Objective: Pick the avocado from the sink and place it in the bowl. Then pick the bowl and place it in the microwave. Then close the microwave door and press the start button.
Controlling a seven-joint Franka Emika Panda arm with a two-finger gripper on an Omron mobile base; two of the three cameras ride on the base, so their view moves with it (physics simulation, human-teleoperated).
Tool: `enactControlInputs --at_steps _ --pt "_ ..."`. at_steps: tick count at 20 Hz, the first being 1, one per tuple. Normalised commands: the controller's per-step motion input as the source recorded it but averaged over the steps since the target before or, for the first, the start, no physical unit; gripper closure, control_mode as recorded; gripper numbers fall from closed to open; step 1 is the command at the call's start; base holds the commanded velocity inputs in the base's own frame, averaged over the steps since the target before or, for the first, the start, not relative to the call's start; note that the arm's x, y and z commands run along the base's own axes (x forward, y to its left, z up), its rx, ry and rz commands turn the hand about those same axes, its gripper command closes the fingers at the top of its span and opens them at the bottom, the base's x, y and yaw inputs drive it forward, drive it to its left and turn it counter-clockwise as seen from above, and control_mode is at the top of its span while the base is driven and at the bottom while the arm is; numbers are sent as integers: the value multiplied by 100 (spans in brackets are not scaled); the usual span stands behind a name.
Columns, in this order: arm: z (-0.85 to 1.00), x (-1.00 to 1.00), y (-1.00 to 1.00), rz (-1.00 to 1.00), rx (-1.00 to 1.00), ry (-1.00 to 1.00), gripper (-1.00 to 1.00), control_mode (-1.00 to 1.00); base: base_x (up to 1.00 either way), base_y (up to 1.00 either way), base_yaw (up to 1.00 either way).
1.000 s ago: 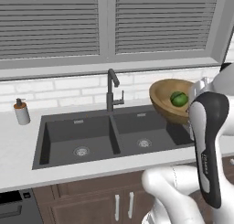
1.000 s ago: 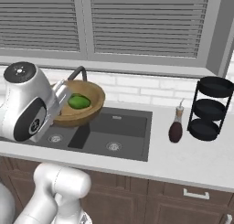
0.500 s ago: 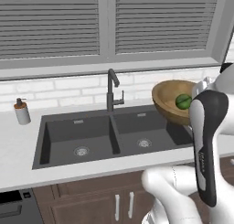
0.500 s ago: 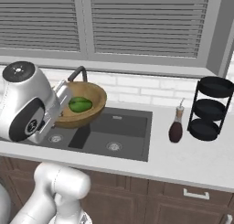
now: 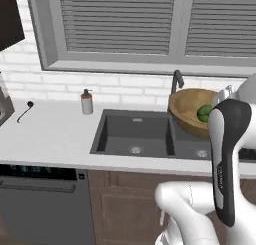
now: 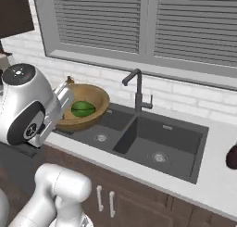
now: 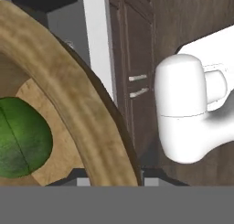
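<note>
Kitchen, double sink [image 5: 150,134], faucet [image 6: 137,88], brick backsplash [image 5: 125,89], cabinets [image 6: 152,203]

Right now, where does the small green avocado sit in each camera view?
Left base view: the small round green avocado lies in the wide light-brown wooden bowl, right of centre.
Right base view: it lies in that bowl, left of centre.
Hand view: it is at the lower left, inside the bowl's rim.
Shared landmark: the tall dark faucet in both base views.

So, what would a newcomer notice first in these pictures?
Probably the wooden bowl with the green avocado inside it, held up over the dark sink by the hand gripping its rim. Next, the tall faucet behind the sink, below the shuttered window.
</note>
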Motion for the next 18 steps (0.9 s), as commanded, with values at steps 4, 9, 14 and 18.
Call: enactControlInputs --at_steps 4,9,14,18 --pt "0 0 0 0 0 0 100 100 -23 85 69" --pt "0 0 0 0 0 0 100 100 -32 78 68" --pt "0 0 0 0 0 0 100 100 -38 59 64" --pt "0 0 0 0 0 0 100 100 -35 48 60"
